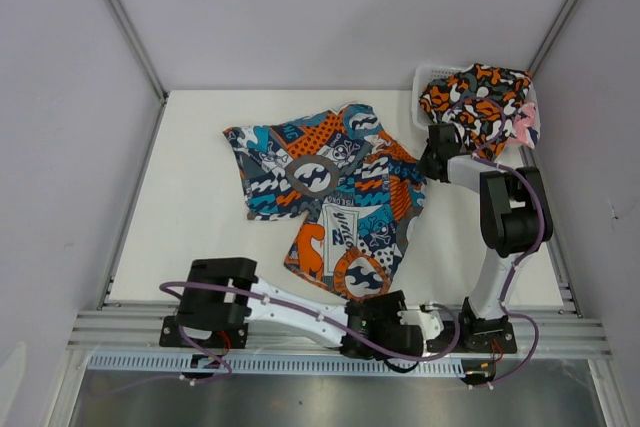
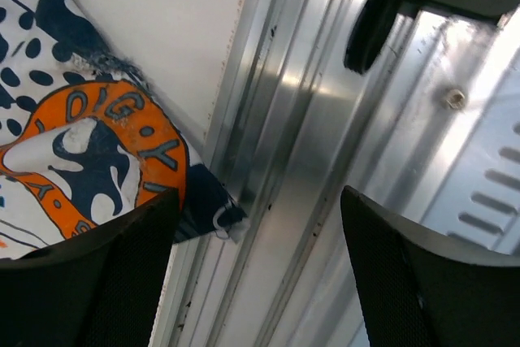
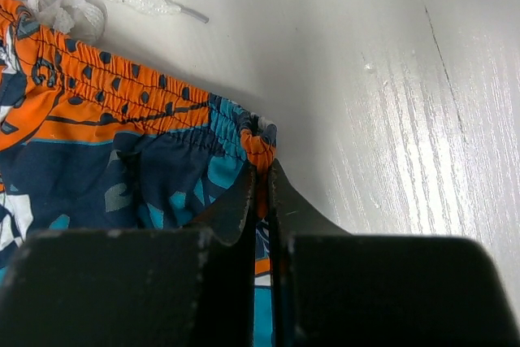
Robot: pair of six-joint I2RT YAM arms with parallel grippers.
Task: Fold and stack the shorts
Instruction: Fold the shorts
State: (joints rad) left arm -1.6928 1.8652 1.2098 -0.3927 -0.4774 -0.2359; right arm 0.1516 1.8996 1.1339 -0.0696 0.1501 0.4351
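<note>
Pinching a waistband corner of the blue shorts (image 1: pixel 330 197) spread on the table (image 1: pixel 190 237), the right gripper (image 3: pixel 262 201) is clamped tight. The left gripper (image 2: pixel 258 201) gapes open by the hem, seemingly half over the rail (image 2: pixel 301 144), and may bite metal instead.

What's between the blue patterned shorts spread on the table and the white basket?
The right gripper, as the top view shows: it sits there shut on an edge of the blue-teal-orange shorts, close beside the basket.
</note>
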